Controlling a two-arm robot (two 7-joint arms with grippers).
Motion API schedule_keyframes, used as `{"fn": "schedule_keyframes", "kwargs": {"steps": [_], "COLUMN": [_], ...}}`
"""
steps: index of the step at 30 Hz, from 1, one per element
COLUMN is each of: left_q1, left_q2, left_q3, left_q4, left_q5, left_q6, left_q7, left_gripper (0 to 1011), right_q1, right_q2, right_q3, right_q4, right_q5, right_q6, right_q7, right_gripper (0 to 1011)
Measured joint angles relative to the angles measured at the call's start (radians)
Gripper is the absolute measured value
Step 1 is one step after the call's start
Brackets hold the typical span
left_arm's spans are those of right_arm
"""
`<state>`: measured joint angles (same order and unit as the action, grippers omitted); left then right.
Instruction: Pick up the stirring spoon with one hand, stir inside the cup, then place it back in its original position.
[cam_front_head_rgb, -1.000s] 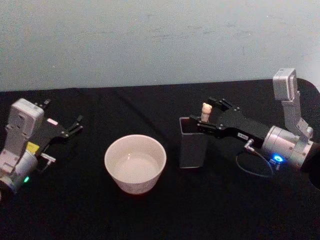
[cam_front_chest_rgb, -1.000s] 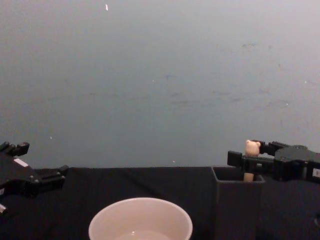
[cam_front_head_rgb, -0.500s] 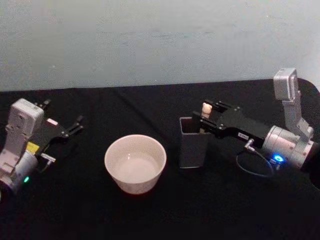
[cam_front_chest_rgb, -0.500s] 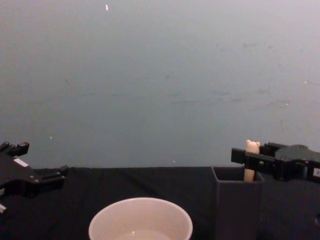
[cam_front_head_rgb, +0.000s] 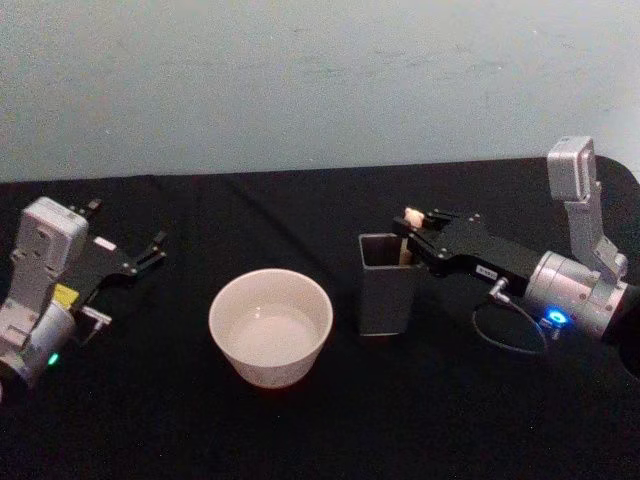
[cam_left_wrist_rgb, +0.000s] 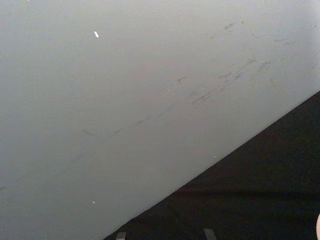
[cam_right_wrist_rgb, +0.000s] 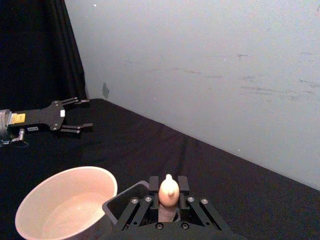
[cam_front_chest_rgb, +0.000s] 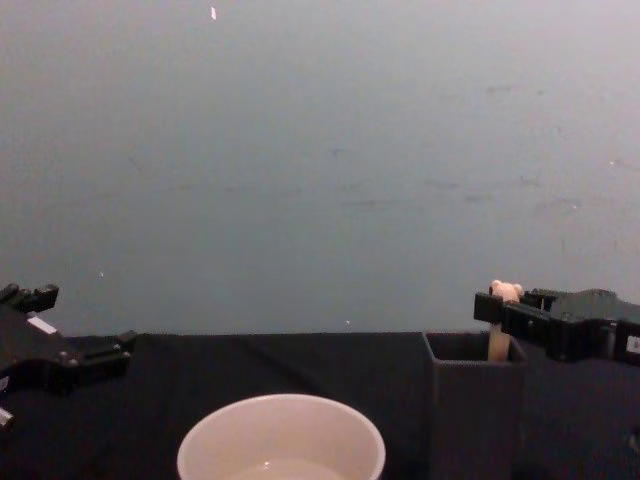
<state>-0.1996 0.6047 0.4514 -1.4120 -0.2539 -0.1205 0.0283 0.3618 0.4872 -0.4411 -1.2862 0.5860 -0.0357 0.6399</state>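
Your head view looks down, chest view low and level, wrist view close behind right gripper (cam_right_wrist_rgb: 166, 186), all sharing cup (cam_right_wrist_rgb: 50, 200) left of it.

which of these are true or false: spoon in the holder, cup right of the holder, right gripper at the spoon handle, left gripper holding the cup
1. The stirring spoon stands in the dark grey holder. True.
2. The cup sits to the robot's right of the holder. False: it sits to the holder's left.
3. The right gripper is at the top of the spoon's handle, above the holder. True.
4. The left gripper holds the cup. False: it is open and parked at the table's left, apart from the cup.
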Motion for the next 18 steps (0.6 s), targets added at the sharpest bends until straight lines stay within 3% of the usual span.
{"fn": "schedule_keyframes", "kwargs": {"steps": [18], "left_q1": [0.000], "left_q2": [0.000], "left_q3": [0.000], "left_q4": [0.000], "left_q5": [0.000], "left_q6": [0.000], "left_q7": [0.000], "left_gripper": [1001], "right_q1": [-0.004], "right_q2": [-0.003], "right_q3": [0.013], "right_q4": [-0.033], "right_q5": [0.028], "right_q6": [-0.012], "right_q7": [0.018], "right_gripper": [213]}}
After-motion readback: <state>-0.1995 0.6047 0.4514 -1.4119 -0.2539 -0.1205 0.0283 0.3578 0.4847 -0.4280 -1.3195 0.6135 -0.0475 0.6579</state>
